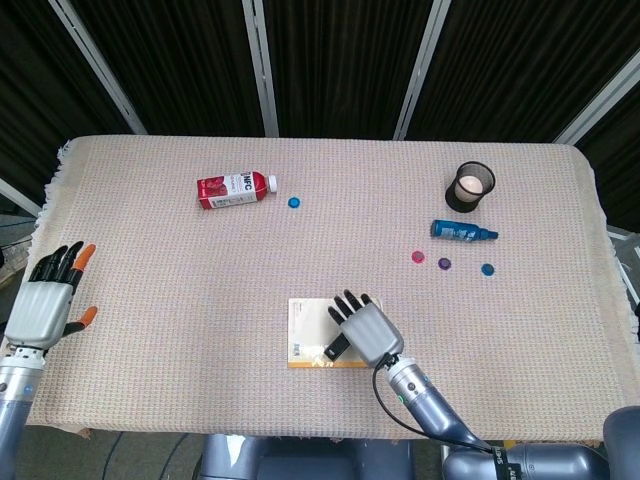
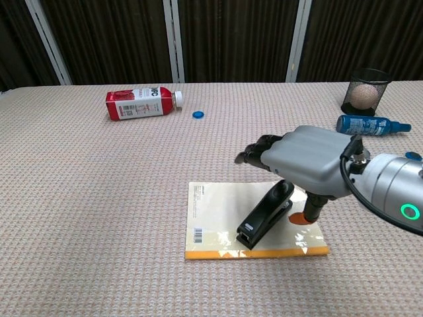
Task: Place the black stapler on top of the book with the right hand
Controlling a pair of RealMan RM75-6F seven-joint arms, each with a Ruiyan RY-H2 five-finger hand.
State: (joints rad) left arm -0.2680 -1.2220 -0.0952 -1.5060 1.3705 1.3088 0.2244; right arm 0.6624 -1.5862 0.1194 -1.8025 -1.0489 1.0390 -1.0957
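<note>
The black stapler (image 2: 266,215) lay diagonally on the book (image 2: 218,224), directly beneath the right hand (image 2: 301,163), whose fingers were spread and empty.

A coarse woven beige cloth (image 2: 99,198) is covering the counter. The book (image 2: 218,218) is showing a glossy, glare-catching paper cover. The stapler (image 2: 266,214) is looking like matt black plastic; the right robot hand (image 2: 304,162) is wearing smooth grey casing.
</note>
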